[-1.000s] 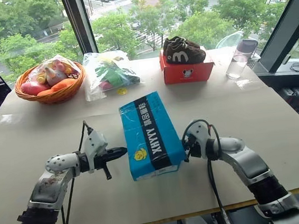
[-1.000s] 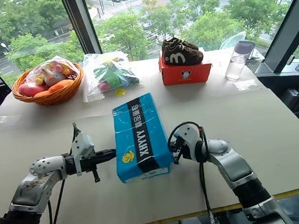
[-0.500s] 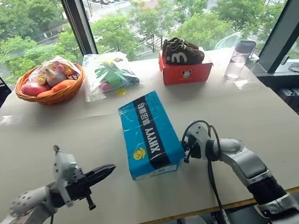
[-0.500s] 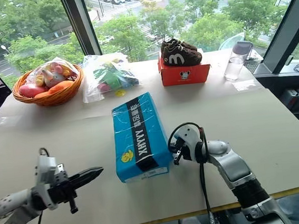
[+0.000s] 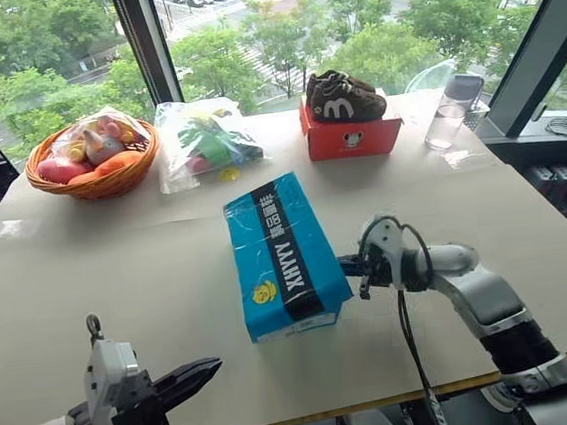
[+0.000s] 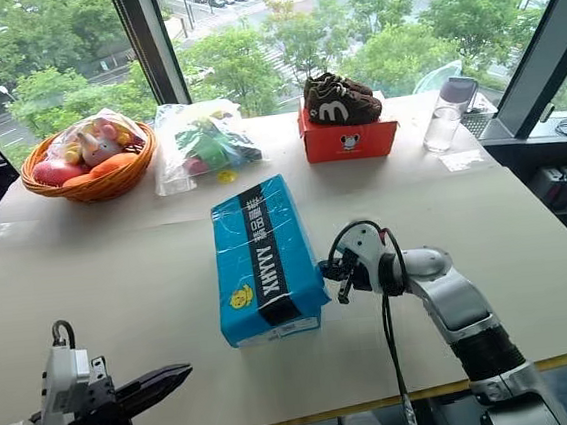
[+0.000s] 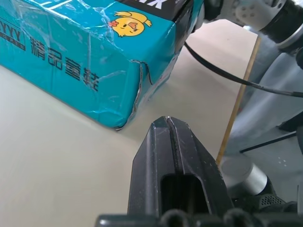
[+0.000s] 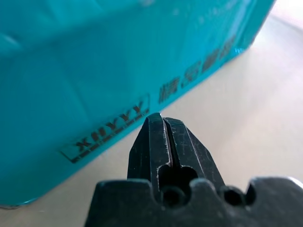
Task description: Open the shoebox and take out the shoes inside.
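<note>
Blue cardboard, the shoebox (image 5: 285, 255) lies lid-down-shut mid-bench (image 5: 87, 261) from my head view, my right end effector (image 5: 347, 263) closed just beside its right wall, my left end effector (image 5: 210, 366) closed well apart near the front edge, while my left wrist view shows pinched fingers (image 7: 163, 142) facing the box corner, my right wrist view the side wall.

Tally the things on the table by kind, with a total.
Boxes: 2, the blue shoebox and the red-orange box
Dark brown shoes: 1 pair
Baskets: 1
Plastic bags: 1
Clear cups: 1
Total: 6
</note>
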Controlling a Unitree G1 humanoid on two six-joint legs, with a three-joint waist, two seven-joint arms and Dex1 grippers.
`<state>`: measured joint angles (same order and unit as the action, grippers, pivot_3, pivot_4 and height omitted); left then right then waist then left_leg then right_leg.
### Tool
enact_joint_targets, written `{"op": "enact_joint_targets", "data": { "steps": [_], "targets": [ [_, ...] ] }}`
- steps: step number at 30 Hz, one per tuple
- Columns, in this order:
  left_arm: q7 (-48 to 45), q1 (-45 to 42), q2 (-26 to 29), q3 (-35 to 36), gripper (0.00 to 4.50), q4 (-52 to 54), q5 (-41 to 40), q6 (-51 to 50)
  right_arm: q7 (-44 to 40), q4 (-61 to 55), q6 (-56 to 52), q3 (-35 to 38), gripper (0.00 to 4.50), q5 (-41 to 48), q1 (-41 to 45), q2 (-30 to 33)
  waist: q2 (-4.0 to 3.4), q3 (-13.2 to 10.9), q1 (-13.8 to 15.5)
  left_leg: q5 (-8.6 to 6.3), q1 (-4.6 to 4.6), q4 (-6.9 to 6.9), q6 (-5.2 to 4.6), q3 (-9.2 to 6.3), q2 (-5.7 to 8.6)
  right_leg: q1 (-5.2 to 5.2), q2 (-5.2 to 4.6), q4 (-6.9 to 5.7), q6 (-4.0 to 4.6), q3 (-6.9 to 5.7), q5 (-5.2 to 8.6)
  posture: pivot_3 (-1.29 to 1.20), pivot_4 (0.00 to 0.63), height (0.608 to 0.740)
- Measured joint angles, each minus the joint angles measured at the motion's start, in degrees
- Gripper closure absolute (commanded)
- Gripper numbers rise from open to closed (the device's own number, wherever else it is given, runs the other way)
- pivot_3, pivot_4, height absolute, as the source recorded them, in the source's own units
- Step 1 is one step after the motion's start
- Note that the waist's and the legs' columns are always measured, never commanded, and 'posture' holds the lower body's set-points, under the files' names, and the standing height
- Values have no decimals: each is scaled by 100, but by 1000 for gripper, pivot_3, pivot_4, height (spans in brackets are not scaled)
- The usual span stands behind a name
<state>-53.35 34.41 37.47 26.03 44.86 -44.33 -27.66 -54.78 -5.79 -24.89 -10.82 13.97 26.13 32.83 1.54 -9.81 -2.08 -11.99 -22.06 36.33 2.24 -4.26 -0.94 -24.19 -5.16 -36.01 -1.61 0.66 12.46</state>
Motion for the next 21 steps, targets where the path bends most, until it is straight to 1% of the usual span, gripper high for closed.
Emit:
{"op": "enact_joint_targets", "data": {
  "steps": [4,8,15,21],
  "targets": [
    [-76,-6,6,-46,4500,-98,78,123,-278,-322,-129,0,4482,71,221,257,1,0,-21,-1,1,0,-1,1,-2,0,2,0,6,0,3,0,150,740],
    [-141,-59,7,-182,4500,-211,162,176,-426,-387,-186,-88,4482,73,402,260,1,0,-27,-1,1,0,-1,1,-2,-1,3,-1,15,0,9,0,150,740],
    [-114,-260,7,-347,4500,-302,265,256,-636,-392,-194,-231,4482,73,589,255,1,0,-29,-1,0,0,-1,1,-1,-2,2,0,0,1,0,0,150,740],
    [23,-450,10,-506,4500,-301,276,254,-906,-518,-375,-238,4482,281,1325,211,1,-1,-36,-1,3,-2,-2,3,-4,-3,5,-3,-18,2,-11,0,150,740]
  ]
}}
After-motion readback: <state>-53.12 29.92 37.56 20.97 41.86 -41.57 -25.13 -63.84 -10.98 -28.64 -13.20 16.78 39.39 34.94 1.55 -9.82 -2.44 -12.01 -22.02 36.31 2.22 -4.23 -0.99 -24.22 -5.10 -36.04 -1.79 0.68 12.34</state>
